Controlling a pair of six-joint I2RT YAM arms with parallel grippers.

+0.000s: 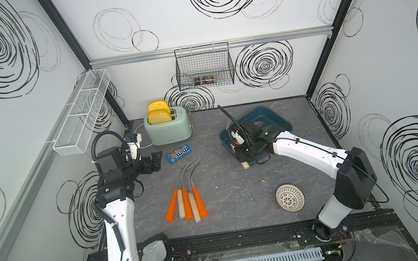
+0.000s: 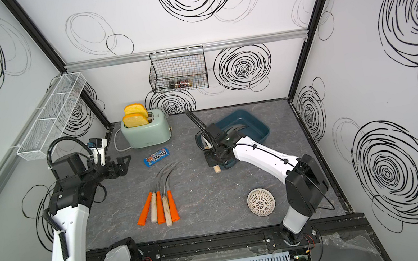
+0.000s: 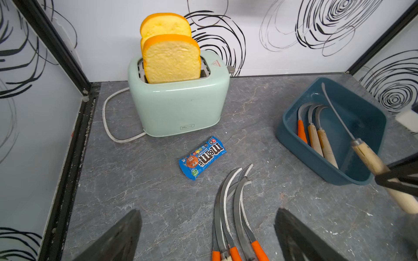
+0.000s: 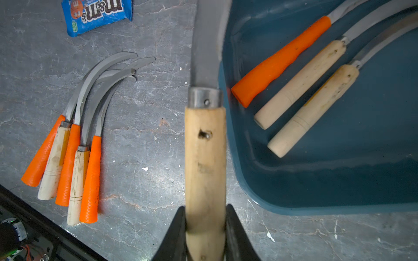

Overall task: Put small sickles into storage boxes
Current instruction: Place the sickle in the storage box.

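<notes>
Right of centre in both top views, a wooden-handled sickle is clamped by its handle in the right gripper and held above the lower-left rim of the teal tray. Inside the tray, three sickles (one orange-handled, two wooden) are laid side by side. At lower centre, five more sickles are fanned on the grey tabletop, below an M&M's packet. At centre left, the left gripper is spread wide and empty.
</notes>
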